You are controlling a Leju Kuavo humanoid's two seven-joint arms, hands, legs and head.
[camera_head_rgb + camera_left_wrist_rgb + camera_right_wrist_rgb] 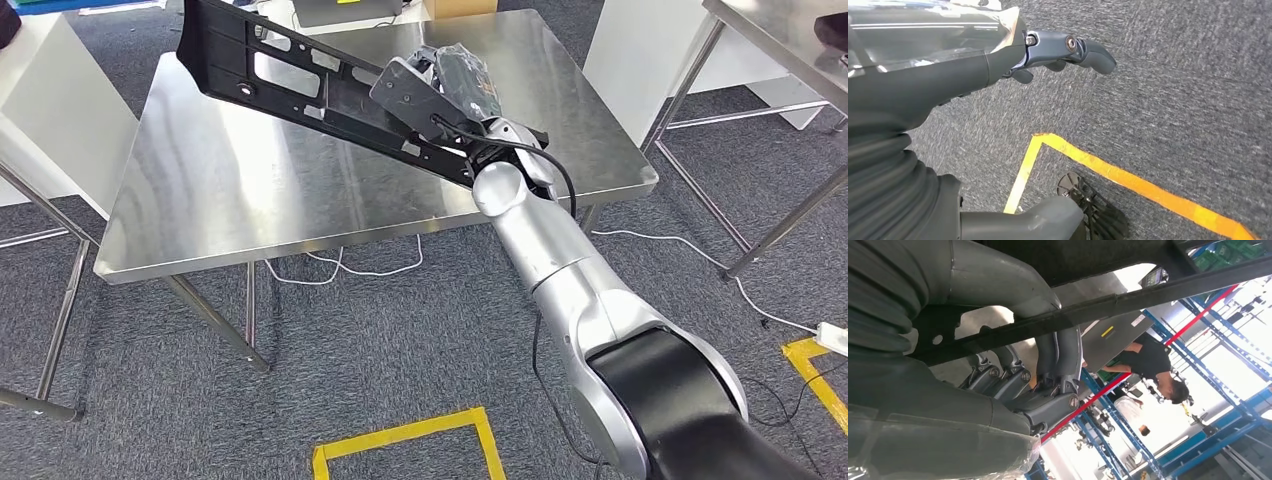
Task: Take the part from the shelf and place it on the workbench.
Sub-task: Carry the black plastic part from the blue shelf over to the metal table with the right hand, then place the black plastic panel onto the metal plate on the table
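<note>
Black frame part [290, 75] held over steel workbench [200, 210], long end toward 10 o'clock, tilted, not yet down. My right hand [445, 85] clenched round its near end. Left hand [1058, 52] hangs loose, empty.

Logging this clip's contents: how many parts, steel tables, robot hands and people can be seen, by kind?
Part: 1
Steel tables: 2
Hands, right hand and left hand: 2
People: 2
Total: 7

right arm [560, 260]: silver shell, black upper cover, black cable at wrist; left hand [1068, 50] dark grey, screw heads.
</note>
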